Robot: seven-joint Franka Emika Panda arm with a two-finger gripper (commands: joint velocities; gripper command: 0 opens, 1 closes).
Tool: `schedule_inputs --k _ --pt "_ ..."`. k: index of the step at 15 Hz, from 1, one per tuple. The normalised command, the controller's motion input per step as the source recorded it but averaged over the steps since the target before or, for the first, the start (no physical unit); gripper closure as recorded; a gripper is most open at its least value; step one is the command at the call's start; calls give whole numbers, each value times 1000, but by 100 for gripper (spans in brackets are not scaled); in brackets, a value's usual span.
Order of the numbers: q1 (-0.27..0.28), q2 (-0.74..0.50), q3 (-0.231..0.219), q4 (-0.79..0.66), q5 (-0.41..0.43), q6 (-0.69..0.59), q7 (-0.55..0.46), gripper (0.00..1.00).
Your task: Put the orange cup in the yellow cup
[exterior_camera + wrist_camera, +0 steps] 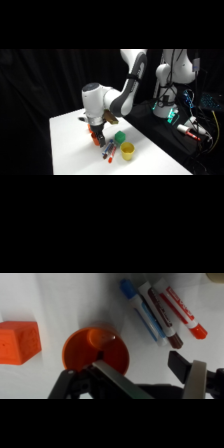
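Note:
The orange cup (86, 349) stands upright on the white table, seen from above in the wrist view, low and left of centre. My gripper (150, 376) is open right over it. One finger (111, 374) reaches over the cup's mouth and the other finger (194, 379) is outside, to its right. In the side view the gripper (96, 140) is down at the table and hides most of the orange cup. The yellow cup (127, 150) stands upright and empty to the right of the gripper, nearer the table's front edge.
An orange cube (19, 342) sits just left of the orange cup. Three markers (160, 314) lie side by side beyond it, between the gripper and the yellow cup (109, 149). A green block (119, 136) sits behind the yellow cup.

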Motion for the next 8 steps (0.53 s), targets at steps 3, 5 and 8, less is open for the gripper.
schedule_inputs --k 3,5,8 --pt "62 52 -53 -49 28 202 114 0" --pt "74 19 -74 -72 29 217 130 26" --pt "109 -6 -102 -82 9 213 157 51"
